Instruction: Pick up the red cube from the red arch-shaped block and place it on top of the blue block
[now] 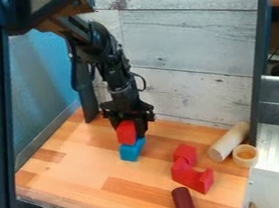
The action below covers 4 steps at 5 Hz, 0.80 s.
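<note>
looks clamped w/ gripper on red block, l. of frame ctr over blue block, prob. handles light & stiff, not fragile, best pinched across flat sides.

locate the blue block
In the camera view, the blue block sits just left of centre on the wooden counter, below the red block at the gripper.

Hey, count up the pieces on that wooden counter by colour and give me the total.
Red: 3 (upper block by the blue one, right-hand block, notched piece; the last two look separate)
Blue: 1 (blue block)
Dark red: 1 (dark cylinder)
Pale wood: 2 (pale cylinder, small round piece)
Total: 7
</note>
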Motion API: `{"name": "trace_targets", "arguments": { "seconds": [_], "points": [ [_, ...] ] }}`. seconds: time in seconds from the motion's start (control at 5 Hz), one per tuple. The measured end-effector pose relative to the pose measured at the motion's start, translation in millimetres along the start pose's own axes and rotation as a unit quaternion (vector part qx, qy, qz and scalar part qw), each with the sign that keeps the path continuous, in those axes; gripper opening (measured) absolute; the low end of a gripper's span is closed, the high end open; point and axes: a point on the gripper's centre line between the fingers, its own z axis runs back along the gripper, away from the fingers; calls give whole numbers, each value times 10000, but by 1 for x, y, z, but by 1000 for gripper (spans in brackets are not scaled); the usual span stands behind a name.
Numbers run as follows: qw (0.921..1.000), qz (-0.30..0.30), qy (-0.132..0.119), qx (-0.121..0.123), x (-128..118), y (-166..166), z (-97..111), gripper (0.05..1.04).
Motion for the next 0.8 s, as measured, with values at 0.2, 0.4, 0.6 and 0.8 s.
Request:
{"name": "trace_targets", "arguments": {
  "seconds": [0.2,0.4,0.6,0.8],
  "points": [
    [9999,-84,-65,3,2,0,-2,620],
    [9999,-80,-62,9,1,0,-4,620],
    [9998,-135,-107,20,3,0,-6,620],
    [9999,-124,-91,-1,1,-1,-6,620]
  ]
}}
